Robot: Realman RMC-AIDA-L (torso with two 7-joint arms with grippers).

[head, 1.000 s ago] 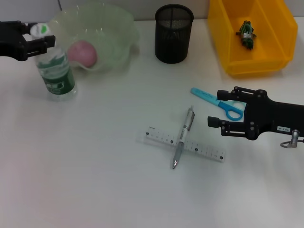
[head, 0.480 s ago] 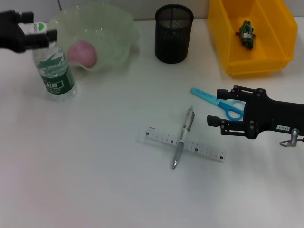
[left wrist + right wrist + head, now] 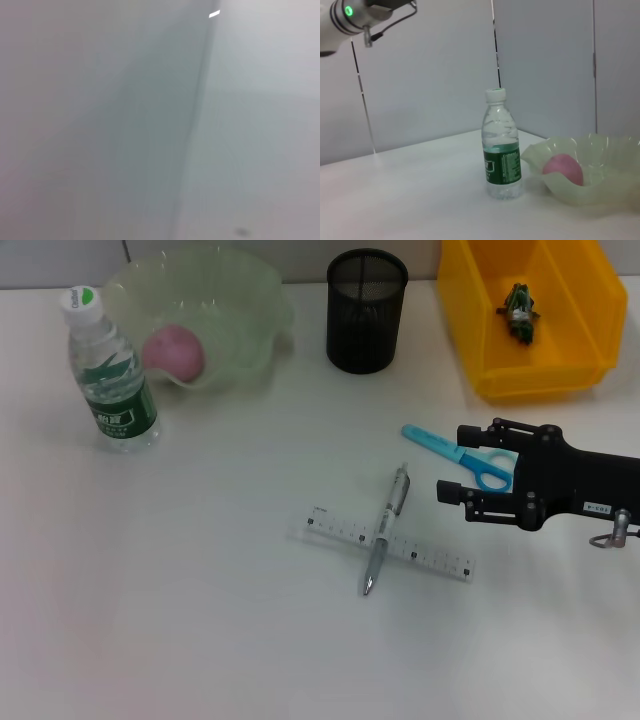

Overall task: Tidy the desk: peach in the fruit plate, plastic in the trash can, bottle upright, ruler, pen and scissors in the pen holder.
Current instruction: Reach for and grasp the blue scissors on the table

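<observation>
The right gripper [image 3: 452, 502] hovers with jaws open; one pair of scissors [image 3: 458, 456] lies partly between them, and one pen [image 3: 385, 530] crosses one flat ruler [image 3: 388, 543] just beyond their tips. All three look light, stiff and thin, so the pen's barrel seems the easiest hold; the ruler, flush on the counter [image 3: 200, 620], may slip. The left gripper is out of the head view.

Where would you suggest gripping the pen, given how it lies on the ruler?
Probably the pen's upper barrel, coming straight down, jaws across its width. It lies flat, crossing over the ruler, so the half toward the scissors sits clear. The right gripper hovers nearest.
</observation>
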